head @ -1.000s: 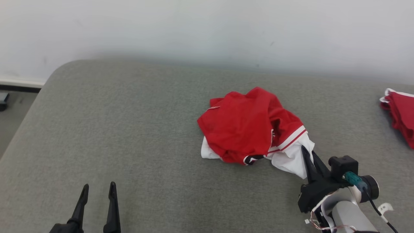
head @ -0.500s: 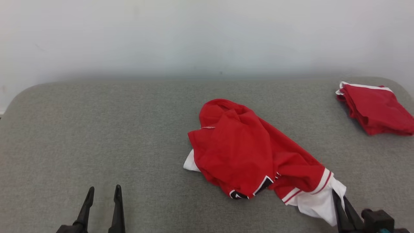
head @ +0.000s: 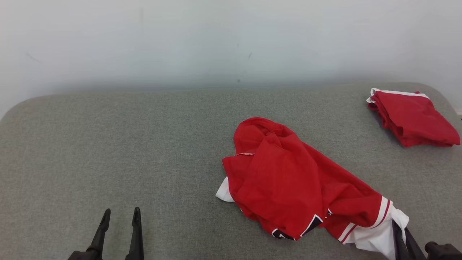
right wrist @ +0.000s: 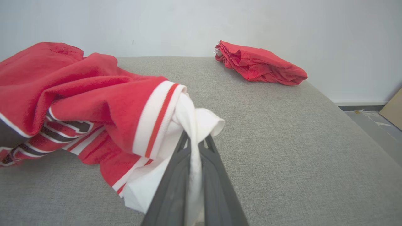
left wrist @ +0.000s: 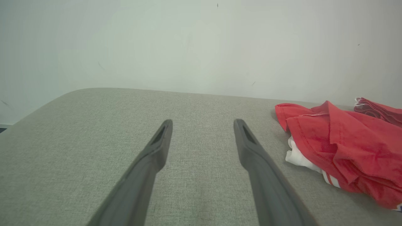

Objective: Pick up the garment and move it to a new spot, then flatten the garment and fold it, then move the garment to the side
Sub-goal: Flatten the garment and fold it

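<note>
On the grey padded surface (head: pixel 108 144), right of centre in the head view, the crumpled red garment (head: pixel 288 187) lay in a loose heap. Most of it rested on the padding. A white inner layer showed at its left edge. A section with white and red striped trim extended toward the lower right corner of that view. Dark lettering edged in white was visible on the near fold.

The right gripper (head: pixel 401 231) was at the lower right corner of the head view. Its fingers were fully closed on the white cloth just beyond the striped trim. The right wrist view showed the two dark fingers pinching a thin band of this white cloth between them, with the trimmed section draped to the left of the grip.

The left gripper (head: pixel 121 211) was at the lower left of the head view. Its fingers were spread wide and held nothing. It was well apart from the garment. In the left wrist view both fingers pointed over bare padding, with the garment at the right edge.

A folded red garment (head: pixel 411 117) lay near the far right corner of the surface, well apart from the crumpled one. A pale wall (head: pixel 216 36) stood behind the surface.
</note>
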Controlling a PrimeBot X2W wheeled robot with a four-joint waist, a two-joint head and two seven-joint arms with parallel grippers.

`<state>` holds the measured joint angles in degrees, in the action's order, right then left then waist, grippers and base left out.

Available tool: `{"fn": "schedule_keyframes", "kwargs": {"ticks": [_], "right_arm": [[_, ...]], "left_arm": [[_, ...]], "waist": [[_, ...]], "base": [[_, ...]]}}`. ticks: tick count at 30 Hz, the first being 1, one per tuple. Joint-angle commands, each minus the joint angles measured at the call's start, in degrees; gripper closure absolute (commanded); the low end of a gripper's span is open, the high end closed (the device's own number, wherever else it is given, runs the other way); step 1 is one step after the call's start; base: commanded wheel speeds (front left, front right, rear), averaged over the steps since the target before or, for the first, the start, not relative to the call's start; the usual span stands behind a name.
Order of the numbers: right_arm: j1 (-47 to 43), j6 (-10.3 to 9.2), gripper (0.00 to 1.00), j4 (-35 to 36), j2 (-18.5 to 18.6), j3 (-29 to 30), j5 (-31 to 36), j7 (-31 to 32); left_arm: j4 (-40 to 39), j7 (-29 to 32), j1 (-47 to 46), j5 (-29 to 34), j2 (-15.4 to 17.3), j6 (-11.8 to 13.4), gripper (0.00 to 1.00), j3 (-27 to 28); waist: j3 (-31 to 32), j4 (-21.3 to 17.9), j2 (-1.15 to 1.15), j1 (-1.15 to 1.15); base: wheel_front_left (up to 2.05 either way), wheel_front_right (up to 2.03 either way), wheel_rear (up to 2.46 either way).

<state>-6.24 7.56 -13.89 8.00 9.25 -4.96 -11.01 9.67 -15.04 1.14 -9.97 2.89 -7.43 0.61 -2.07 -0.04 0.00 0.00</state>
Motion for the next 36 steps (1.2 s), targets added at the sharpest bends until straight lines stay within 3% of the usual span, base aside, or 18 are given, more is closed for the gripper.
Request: {"fn": "schedule_keyframes", "kwargs": {"ticks": [1, 2, 15, 20, 28, 36], "right_arm": [[1.15, -0.12, 0.2, -0.43, 0.18, 0.07, 0.38, 0.16], [1.65, -0.12, 0.0, -0.46, 0.13, 0.19, 0.44, -0.1], [3.97, -0.12, 0.0, 3.14, -1.95, 0.66, 1.83, -3.29], [5.16, -0.12, 0.0, 2.95, -3.24, -0.98, 1.49, -3.9], [7.56, -0.12, 0.0, 1.75, -4.57, -3.21, 0.46, -4.19], [8.28, -0.12, 0.0, 2.3, -5.03, -3.93, -0.19, -4.19]], "left_arm": [[0.18, -0.19, 0.29, 0.36, -0.03, -0.06, 0.0, -0.37], [0.24, -0.2, 0.21, 0.33, -0.03, -0.07, 0.0, -0.51], [0.42, -0.19, 0.14, -0.27, -0.05, -0.02, 0.0, -1.97], [1.52, -0.19, -2.33, -0.91, 0.63, -0.02, 0.0, -7.17], [6.17, -0.19, -9.76, -4.38, 3.23, -0.01, 0.0, -20.2], [12.25, -0.19, -15.4, -7.78, 5.01, -0.01, 0.0, -26.45]], "waist": [[0.2, 0.24, 0.0, 0.0], [0.24, 0.32, 0.0, 0.0], [0.68, -0.17, 0.0, 0.0], [0.0, -1.71, 0.0, 0.0], [-1.98, -6.49, 0.0, 0.0], [-3.15, -10.94, 0.0, 0.0]], "base": [[0.0, 0.0, 0.0], [0.0, 0.0, 0.0], [0.0, 0.0, 0.0], [0.0, 0.0, 0.0], [0.0, 0.0, 0.0], [0.0, 0.0, 0.0]]}}
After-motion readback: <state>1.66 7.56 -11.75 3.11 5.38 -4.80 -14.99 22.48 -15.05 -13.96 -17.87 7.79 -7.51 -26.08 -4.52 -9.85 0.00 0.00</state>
